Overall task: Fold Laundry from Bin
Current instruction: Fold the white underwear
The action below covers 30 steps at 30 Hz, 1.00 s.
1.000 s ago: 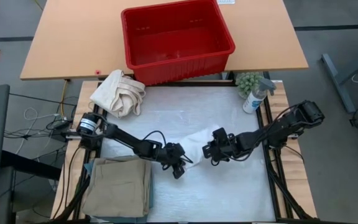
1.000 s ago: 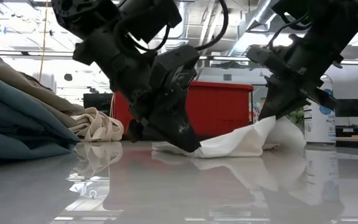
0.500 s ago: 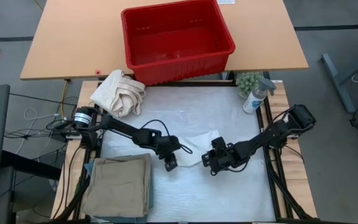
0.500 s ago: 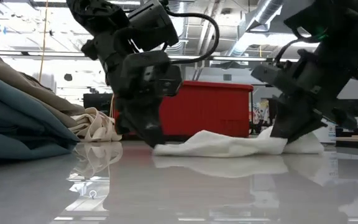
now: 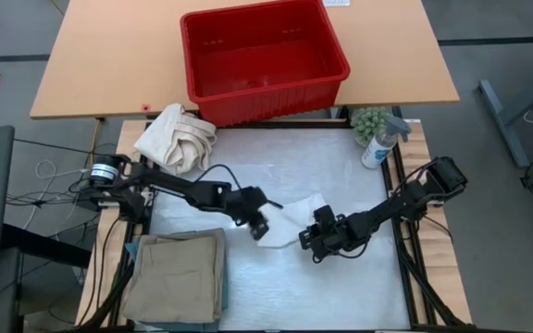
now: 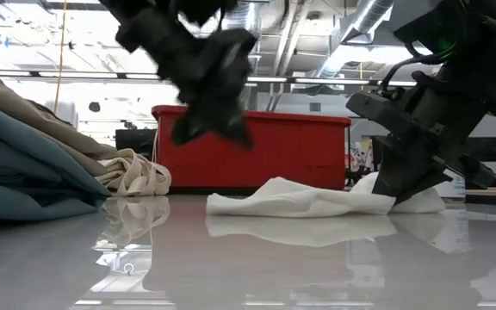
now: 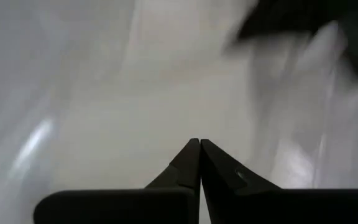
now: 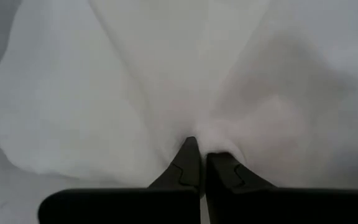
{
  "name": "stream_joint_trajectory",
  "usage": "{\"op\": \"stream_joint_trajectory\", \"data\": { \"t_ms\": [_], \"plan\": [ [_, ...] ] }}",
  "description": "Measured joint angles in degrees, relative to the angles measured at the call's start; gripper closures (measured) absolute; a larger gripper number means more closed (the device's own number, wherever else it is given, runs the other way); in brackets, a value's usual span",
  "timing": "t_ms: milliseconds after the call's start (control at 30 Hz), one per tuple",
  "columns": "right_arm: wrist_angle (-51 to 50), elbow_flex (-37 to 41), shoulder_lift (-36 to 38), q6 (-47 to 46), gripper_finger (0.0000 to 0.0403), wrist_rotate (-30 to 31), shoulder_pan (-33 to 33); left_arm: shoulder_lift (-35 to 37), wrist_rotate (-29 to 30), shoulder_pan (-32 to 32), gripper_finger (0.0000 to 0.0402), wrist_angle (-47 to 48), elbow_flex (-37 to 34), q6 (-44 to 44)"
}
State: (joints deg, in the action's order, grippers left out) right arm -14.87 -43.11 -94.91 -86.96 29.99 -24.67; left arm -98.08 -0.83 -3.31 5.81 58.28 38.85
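A small white cloth point(image 5: 290, 220) lies crumpled on the table's middle, also in the low view point(image 6: 300, 200). My right gripper point(image 5: 311, 242) stands at its near right end point(image 6: 394, 194), shut on it. My left gripper point(image 5: 259, 227) hangs shut and empty above the cloth's left end, well clear of the table point(image 6: 183, 136); its own wrist view shows the fingertips point(image 7: 199, 144) together with nothing between them. The red bin point(image 5: 265, 57) stands on the wooden table beyond. My right gripper pinches a gathered bit of the white cloth point(image 8: 197, 142) between its two fingertips; folds of the cloth run together there. The fingers slant down from the table's right side. The cloth lies slack on the table, spreading away past the fingers.
Folded khaki trousers point(image 5: 176, 276) lie on a teal garment at the near left corner. A cream canvas bundle point(image 5: 179, 137) sits at the far left, a spray bottle point(image 5: 378, 143) and a small plant point(image 5: 370, 120) at the far right.
My left gripper has risen off the table from the cloth's left end and drifted a little toward the far side, leaving the cloth lying. My right gripper has sunk toward the near edge with the cloth's right end, which now lies low and flatter.
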Motion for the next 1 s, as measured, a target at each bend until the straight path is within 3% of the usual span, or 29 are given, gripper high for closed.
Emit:
{"op": "stream_joint_trajectory", "data": {
  "t_ms": [100,200,467,800,1000],
  "plan": [
    [0.17,0.00,0.00,-0.03,0.0378,0.01,0.05,0.74,8.20,-1.85,0.0401,-11.31,0.11,2.04],
    [0.58,0.00,0.00,-0.05,0.0378,-0.01,0.53,-1.10,11.20,-3.68,0.0401,-16.84,0.21,1.82],
    [0.86,0.00,0.00,-0.07,0.0378,0.75,1.51,-11.04,12.82,-6.13,0.0401,-18.37,0.07,-0.46],
    [1.70,0.00,0.00,-0.07,0.0378,1.02,1.57,-16.28,12.55,-5.69,0.0401,-19.75,0.13,-1.92],
    [-1.01,-2.44,-0.02,8.77,0.0378,3.00,2.09,-18.19,9.27,-5.65,0.0401,-21.01,0.28,-1.13]
  ]
}}
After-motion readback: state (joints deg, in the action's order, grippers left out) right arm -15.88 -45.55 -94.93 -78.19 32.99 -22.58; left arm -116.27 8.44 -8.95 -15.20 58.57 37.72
